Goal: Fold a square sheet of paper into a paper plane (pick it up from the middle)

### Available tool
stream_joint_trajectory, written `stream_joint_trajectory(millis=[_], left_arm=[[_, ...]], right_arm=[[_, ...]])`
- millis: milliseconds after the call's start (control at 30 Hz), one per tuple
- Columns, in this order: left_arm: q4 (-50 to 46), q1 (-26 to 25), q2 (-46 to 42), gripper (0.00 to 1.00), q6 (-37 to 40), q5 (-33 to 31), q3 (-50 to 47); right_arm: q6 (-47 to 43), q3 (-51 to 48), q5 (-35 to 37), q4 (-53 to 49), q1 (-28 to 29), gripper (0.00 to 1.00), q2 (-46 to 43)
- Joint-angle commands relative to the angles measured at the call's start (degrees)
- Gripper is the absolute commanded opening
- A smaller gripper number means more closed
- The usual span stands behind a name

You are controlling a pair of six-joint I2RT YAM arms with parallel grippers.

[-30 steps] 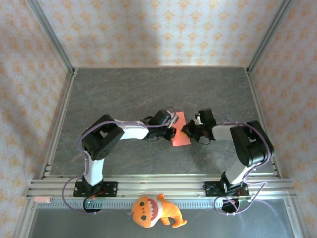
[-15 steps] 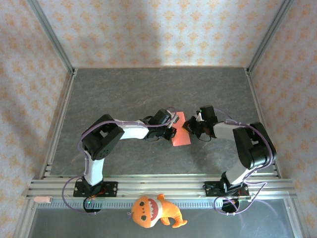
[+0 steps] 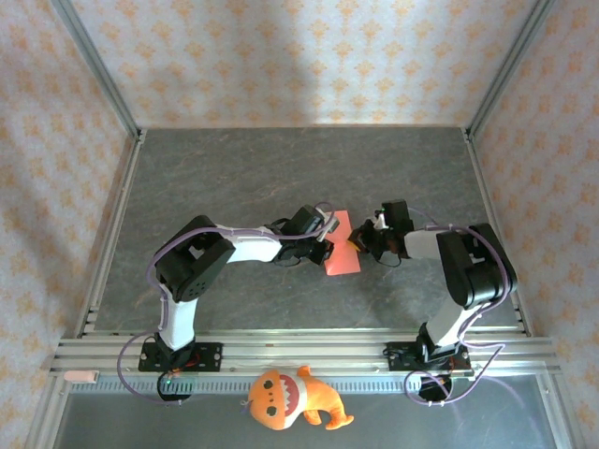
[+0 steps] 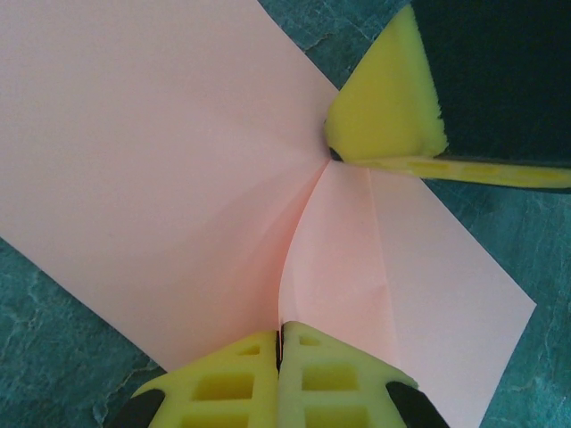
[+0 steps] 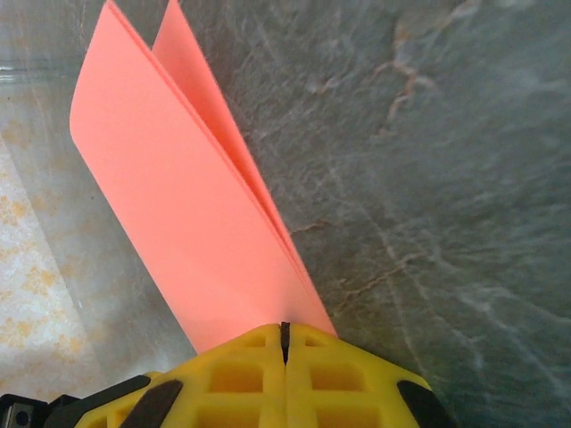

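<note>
The left hand is pinched tight on the near edge of the thin red-pink square sheet of paper, its 2 yellow fingers pressed together where a curved crease runs out ahead of them toward the right hand. The right hand is likewise clamped on the sheet from the opposite side, and 2 layers of the partly folded paper fan out ahead of its fingertips. The sheet sits directly between the 2 hands, with the dark grey veined bench beneath.
</note>
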Motion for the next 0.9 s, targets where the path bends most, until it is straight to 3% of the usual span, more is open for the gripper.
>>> stream_joint_trajectory(millis=[0,267,467,667,867], left_arm=[[-8.32,0.65,3.72,0.00,0.78,-2.27,-1.70],[-8.31,0.76,3.62,0.00,0.82,-2.10,-1.90],[-8.46,0.65,3.49,0.00,0.91,-2.27,-2.10],[-8.30,0.72,3.67,0.00,0.81,-2.12,-2.23],[-8.19,0.71,3.88,0.00,0.83,-1.94,-2.28]], right_arm=[[-1.48,1.57,2.89,-3.79,-1.74,0.02,-0.71],[-1.79,0.51,4.90,-5.37,-1.86,0.00,1.65],[-3.43,2.81,6.23,-8.53,-1.85,0.00,-4.46],[-1.12,2.37,-1.98,-5.63,-0.74,0.01,-5.82],[-1.35,1.74,-2.23,-5.91,2.99,0.01,-4.57]])
